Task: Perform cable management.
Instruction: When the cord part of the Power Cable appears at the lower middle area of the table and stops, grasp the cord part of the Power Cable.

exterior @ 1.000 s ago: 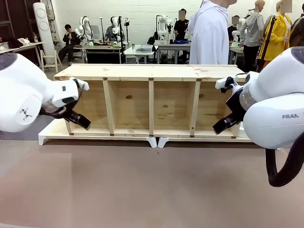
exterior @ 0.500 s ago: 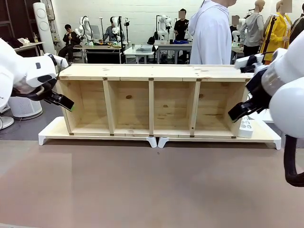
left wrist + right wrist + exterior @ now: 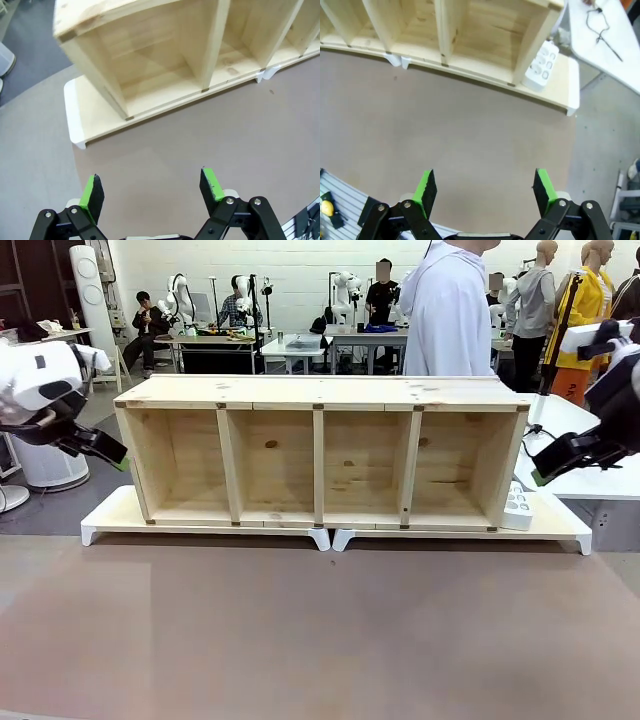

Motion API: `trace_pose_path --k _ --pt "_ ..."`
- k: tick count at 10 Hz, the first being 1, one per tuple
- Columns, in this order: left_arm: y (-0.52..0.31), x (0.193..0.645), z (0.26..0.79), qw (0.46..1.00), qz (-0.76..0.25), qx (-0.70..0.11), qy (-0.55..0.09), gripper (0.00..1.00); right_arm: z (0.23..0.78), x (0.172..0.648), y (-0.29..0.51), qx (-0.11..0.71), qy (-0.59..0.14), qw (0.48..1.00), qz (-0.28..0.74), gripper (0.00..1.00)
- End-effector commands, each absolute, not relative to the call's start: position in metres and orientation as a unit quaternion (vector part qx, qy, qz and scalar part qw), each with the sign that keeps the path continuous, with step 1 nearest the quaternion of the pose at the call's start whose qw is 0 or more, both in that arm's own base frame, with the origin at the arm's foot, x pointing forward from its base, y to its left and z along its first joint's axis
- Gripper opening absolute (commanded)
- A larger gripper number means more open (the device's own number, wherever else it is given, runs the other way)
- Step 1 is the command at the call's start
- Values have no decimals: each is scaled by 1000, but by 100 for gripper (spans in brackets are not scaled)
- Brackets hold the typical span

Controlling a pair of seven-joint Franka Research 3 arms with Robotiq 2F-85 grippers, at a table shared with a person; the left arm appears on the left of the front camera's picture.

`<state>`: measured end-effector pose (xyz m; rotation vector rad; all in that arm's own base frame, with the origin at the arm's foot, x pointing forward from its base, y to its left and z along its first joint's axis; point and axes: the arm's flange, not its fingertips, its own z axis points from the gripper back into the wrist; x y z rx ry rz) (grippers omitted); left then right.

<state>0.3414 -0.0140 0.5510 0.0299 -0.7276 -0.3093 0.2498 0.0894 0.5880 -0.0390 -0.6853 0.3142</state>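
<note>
Four-bay wooden shelf (image 3: 320,392), left gripper (image 3: 151,186), right gripper (image 3: 485,184) flanking (both spread wide)

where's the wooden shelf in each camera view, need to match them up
front: wooden shelf across the middle, open side toward the camera.
left wrist: wooden shelf along the top, tilted, one end compartment nearest.
right wrist: wooden shelf along the top edge, white power strip beside its end.
shared landmark: the pair of white feet below the shelf's middle divider.
</note>
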Motion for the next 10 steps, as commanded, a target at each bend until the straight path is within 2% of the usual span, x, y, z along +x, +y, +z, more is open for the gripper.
trace_pose_path --k 1,4,5,10 --pt "10 221 439 925 -112 18 -363 100 431 174 54 -8 -334 931 149 100" --pt "12 215 433 923 -116 19 -367 100 429 174 52 -2 -316 938 139 100" --pt "18 322 566 928 -113 13 -356 100 589 237 84 -19 -319 936 149 100" --pt "18 322 566 928 -113 13 -356 100 589 237 84 -19 -319 936 149 100"
